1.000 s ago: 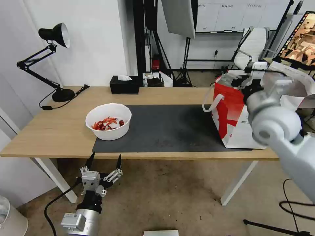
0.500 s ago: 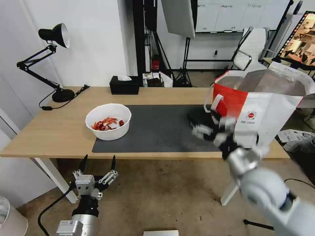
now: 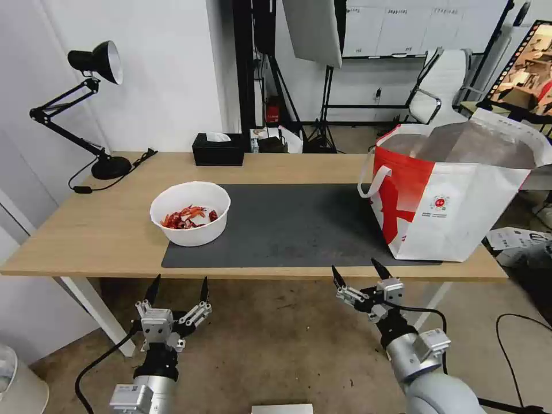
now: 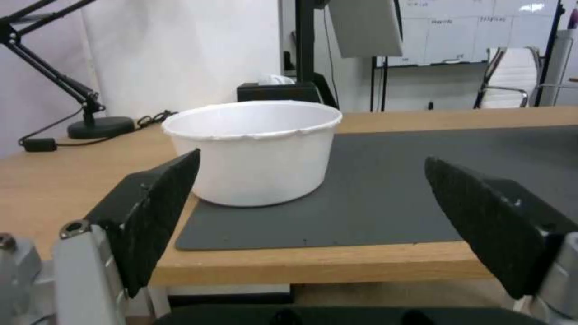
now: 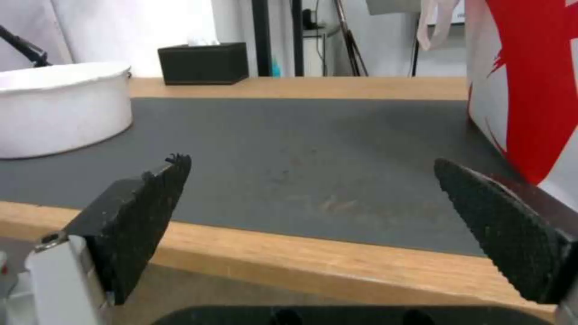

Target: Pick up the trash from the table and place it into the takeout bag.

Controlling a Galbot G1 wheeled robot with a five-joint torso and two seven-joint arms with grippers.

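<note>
Right gripper [image 3: 355,275] has dropped in front of the table [image 3: 86,230], fingers apparently apart.

You have a white wall [image 3: 161,75] far left, a black desk lamp [image 3: 95,60] before it, a white chair [image 3: 443,80] far right, dark stands [image 3: 253,63] between them, and brown floor [image 3: 276,339] nearest you.

The left gripper [image 3: 178,282] and right gripper [image 3: 356,269] share one build: pointed black fingers [image 4: 158,207] with a finely ridged inner face, bolted to silver-grey metal knuckles with visible screws. Behind each, a black collar joins a rounded silver wrist; black cables trail beside both.
</note>
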